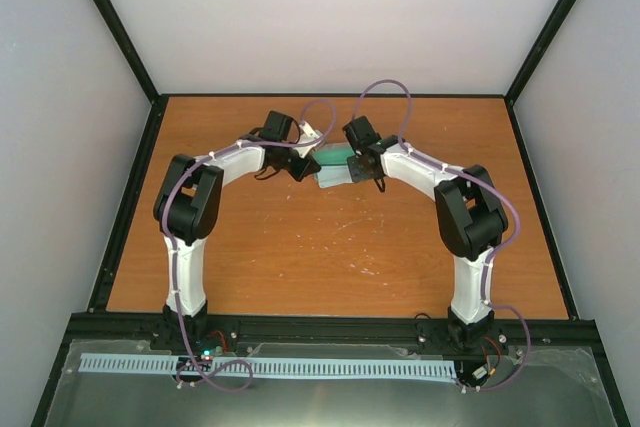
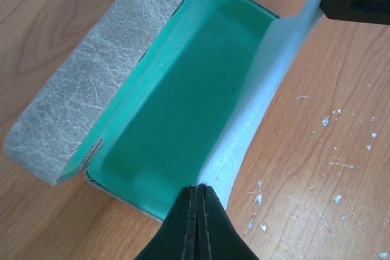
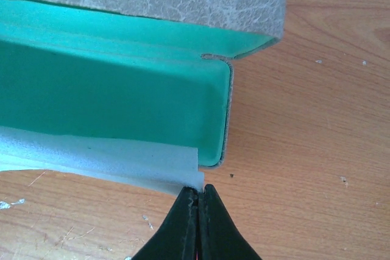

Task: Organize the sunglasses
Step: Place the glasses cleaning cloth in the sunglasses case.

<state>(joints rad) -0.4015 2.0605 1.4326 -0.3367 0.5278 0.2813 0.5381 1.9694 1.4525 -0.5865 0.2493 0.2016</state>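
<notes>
**Operator:** Report the state of the left gripper (image 2: pixel 198 192).

**Technician:** Jaws fully together, pinching one corner of the pale cloth (image 2: pixel 256 108). In the left wrist view the pinch point sits at the near end of the open case (image 2: pixel 183 114), right at its front wall.

**Operator:** And the right gripper (image 3: pixel 198 192)?

**Technician:** Same condition. Its jaws are pressed together on the opposite corner of the cloth, at the other end of the case. The left wrist view shows it at the upper right, clamped on the far end of the cloth.

**Operator:** How does the cloth lie?

**Technician:** It is stretched between the two grippers as a long strip. The strip runs along the front wall of the case and covers that wall's rim.

**Operator:** Condition of the case?

**Technician:** It rests on the wooden table (image 1: pixel 330 247), toward the far middle in the top view, between the two wrists. The grey textured lid (image 2: pixel 91 83) is folded back on the side away from the cloth. The mint-green lining is exposed.

**Operator:** Location of the sunglasses?

**Technician:** Cannot be determined. They appear in no view. The exposed part of the case interior shows only lining, and the band beneath the cloth is hidden
</notes>
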